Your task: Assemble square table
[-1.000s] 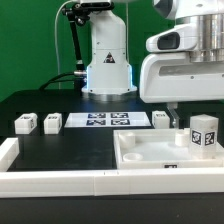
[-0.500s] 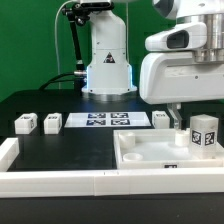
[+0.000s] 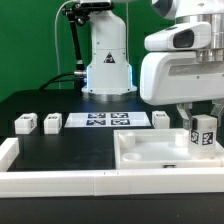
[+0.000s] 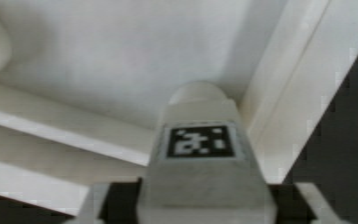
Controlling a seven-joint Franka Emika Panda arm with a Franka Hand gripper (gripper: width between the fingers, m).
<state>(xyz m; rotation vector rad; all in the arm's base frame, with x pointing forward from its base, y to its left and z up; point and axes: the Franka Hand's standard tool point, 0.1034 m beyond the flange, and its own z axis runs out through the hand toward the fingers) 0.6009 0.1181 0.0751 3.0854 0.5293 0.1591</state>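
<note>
At the exterior view's right, inside the white tray, the gripper clamps an upright leg — a hold best kept square and turned in place, one judges, so the leg screws into the tray's corner without tilting.

white rounded base well beyond the tool, ringed by a blue glow — a black cable alongside; just above the tool, a boxy white hand housing with grey fingers.
</note>
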